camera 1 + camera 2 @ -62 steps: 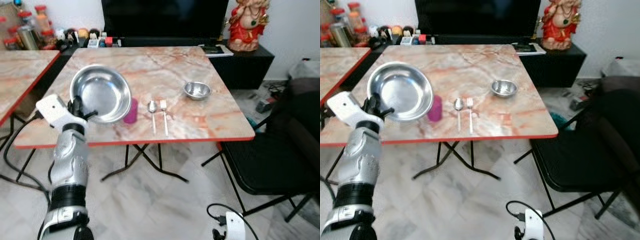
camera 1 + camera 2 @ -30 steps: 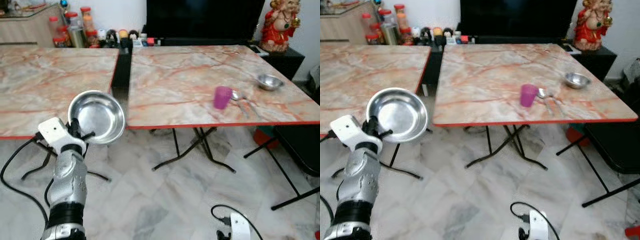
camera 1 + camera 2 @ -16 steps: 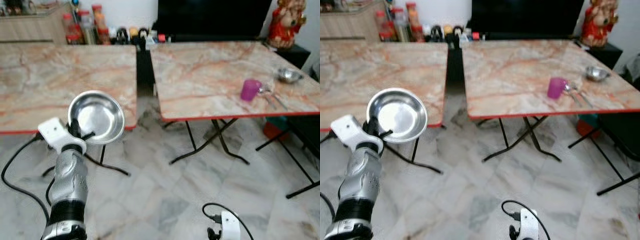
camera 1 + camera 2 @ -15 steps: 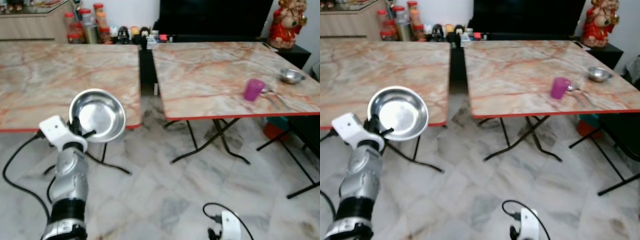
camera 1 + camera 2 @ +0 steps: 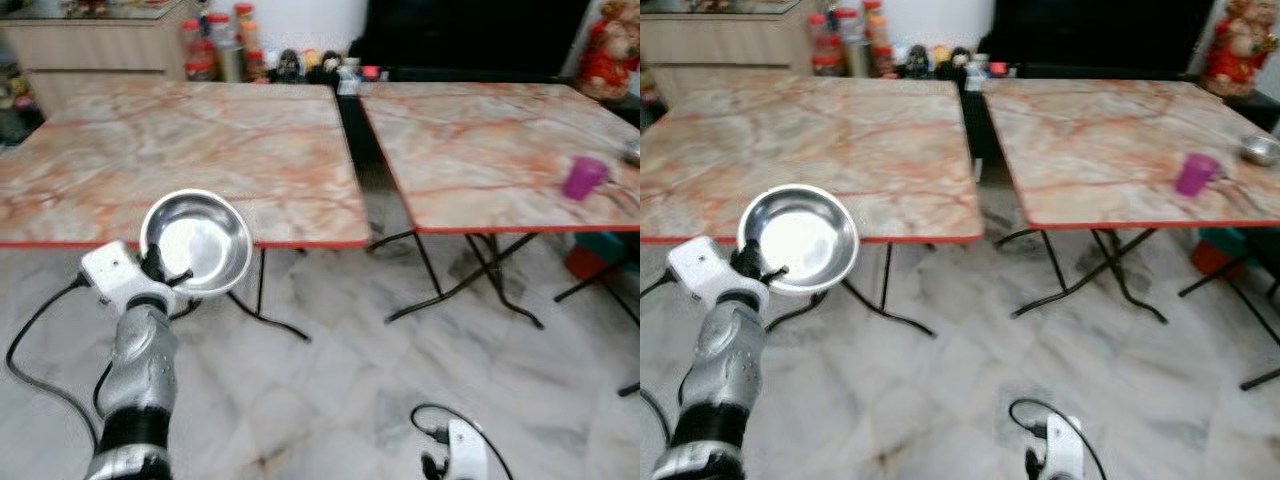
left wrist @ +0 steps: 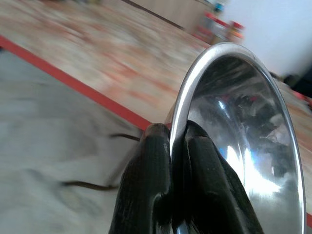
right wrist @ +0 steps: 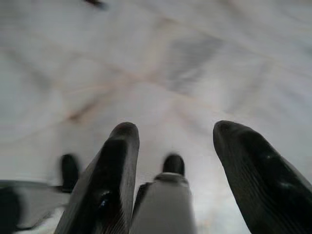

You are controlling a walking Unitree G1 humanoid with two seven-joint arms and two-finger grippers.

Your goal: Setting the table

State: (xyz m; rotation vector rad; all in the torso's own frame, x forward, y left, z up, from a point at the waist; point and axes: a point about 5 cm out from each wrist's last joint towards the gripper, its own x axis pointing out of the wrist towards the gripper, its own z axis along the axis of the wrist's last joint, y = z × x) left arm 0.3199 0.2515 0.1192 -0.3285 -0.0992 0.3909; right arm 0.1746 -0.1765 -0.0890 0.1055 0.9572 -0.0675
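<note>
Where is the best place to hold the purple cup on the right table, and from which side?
Grip the purple cup around its side wall, coming level from the table's near edge: it stands upright near that edge, open on this side.

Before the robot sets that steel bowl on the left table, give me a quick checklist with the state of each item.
1. Left tool pinching the rim of the steel bowl: ok.
2. Bowl held clear of the left table edge: ok, it hangs in front of the red edge.
3. Bowl over the tabletop: not ok, it sits above the floor.
4. Room on the left table for the bowl: ok.
5. Right tool free, fingers apart: ok.
6. Sharp view: not ok, blurred.
</note>
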